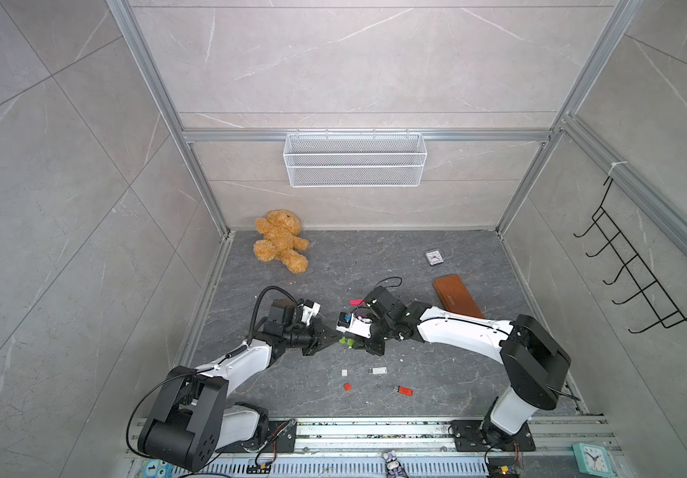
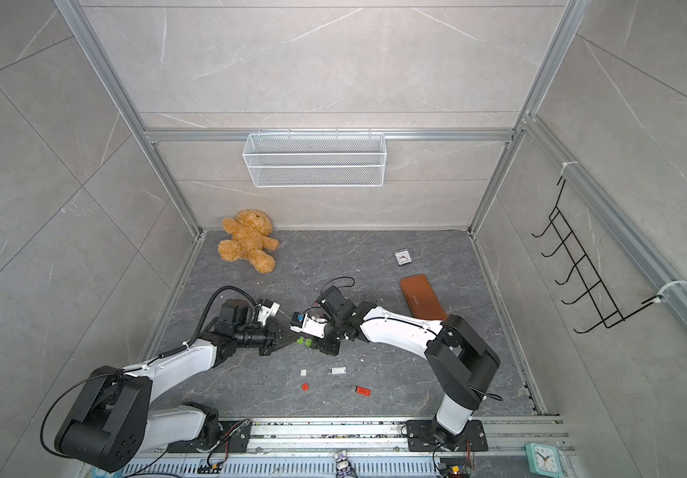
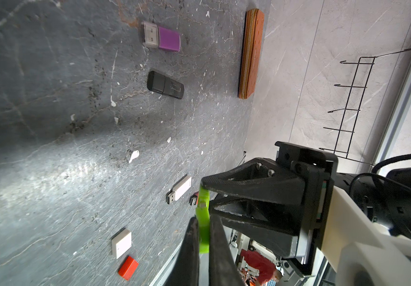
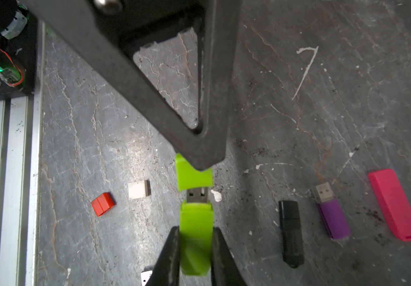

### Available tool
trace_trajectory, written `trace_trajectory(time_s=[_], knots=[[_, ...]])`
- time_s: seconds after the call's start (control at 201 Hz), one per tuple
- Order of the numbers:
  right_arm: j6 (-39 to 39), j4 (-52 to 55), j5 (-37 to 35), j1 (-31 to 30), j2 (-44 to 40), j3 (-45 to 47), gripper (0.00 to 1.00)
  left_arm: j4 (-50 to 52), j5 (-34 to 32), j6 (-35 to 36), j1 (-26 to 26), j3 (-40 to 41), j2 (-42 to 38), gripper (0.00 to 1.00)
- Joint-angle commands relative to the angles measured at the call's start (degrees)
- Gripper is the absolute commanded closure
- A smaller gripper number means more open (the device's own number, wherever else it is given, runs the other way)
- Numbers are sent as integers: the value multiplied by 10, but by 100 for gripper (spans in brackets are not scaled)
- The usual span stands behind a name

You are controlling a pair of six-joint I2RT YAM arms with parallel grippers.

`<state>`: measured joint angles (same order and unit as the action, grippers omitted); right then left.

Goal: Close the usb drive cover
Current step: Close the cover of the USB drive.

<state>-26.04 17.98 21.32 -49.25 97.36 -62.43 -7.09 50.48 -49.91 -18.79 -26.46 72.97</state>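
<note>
Right wrist view: my R pincer (image 4: 195,230) was clamped hard on the green drive body (image 4: 195,216), fingers on its two long sides, w/ the plug (image 4: 197,194) sticking out ahead, bare. Dead ahead, my L pincer (image 4: 198,162) was shut on the green cap (image 4: 192,177), gripping its closed end, mouth turned toward the plug. That was the whole game: the drive's long axis ran straight out from R toward L, and the cap sat on nearly the same line, mouth right at the plug tip. Touching or a hair apart, I couldn't tell. The cap looked a touch skewed & nudged sideways vs the body, so I judged a small squaring-up was due before any push. Left wrist view agreed: cap pinched btwn my L fingers (image 3: 191,245), body just beyond it in R's tips. In both top views the green pair hung off the table (image 1: 375,265), approx midway btwn my two arms, so neither arm was nearer; each had its half in hand. My call: the next move was a straight squeeze along that axis till the cap seated.
</note>
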Motion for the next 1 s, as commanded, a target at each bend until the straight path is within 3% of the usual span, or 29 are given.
trace_trajectory(time_s=[0.0, 0.544, 0.992], knots=[[16, -22, 20, -5, -23, 3, 86, 24, -17, 19, -3, -19, -14, 97], [1, -82, 40, -6, -13, -5, 87, 16, 7, 15, -4, -25, 1, 97], [-13, -79, 78, -6, 26, -71, 87, 19, 1, 22, -17, -26, 5, 97]])
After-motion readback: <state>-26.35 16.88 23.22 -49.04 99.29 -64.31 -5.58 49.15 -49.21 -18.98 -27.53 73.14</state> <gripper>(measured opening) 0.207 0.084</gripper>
